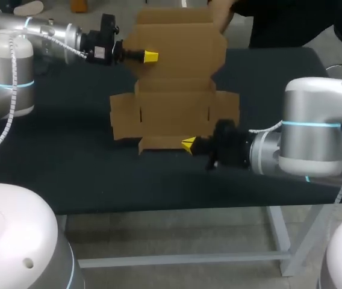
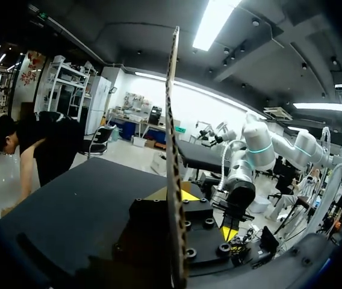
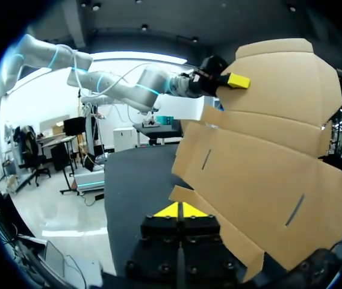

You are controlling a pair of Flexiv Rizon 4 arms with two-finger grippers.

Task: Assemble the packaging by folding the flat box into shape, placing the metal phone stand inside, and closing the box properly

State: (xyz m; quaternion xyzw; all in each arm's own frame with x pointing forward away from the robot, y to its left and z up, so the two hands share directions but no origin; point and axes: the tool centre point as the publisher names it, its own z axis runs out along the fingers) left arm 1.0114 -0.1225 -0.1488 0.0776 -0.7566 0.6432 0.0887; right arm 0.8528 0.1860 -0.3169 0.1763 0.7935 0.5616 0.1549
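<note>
1. There is one flat cardboard box (image 1: 177, 90), unfolded, with two end effectors at it over one dark counter (image 1: 68, 150).
2. The left end effector (image 1: 150, 56) is at the box's far left edge. In the left wrist view the card stands edge-on between its two yellow tips, one on each face, so it is clamped on the box.
3. The right end effector (image 3: 182, 211) is at the box's near edge, by a small flap. Its yellow tips are pressed together, and the right wrist view shows the card's broad face beside them, not in the gap, so it grips nothing.
4. The box hangs over the middle of the counter between the two end effectors.
5. The box's long axis runs from the robot's side toward the far side. It seems tilted, with the near edge low by the counter and the far end raised, its rounded flap pointing away and up.
</note>
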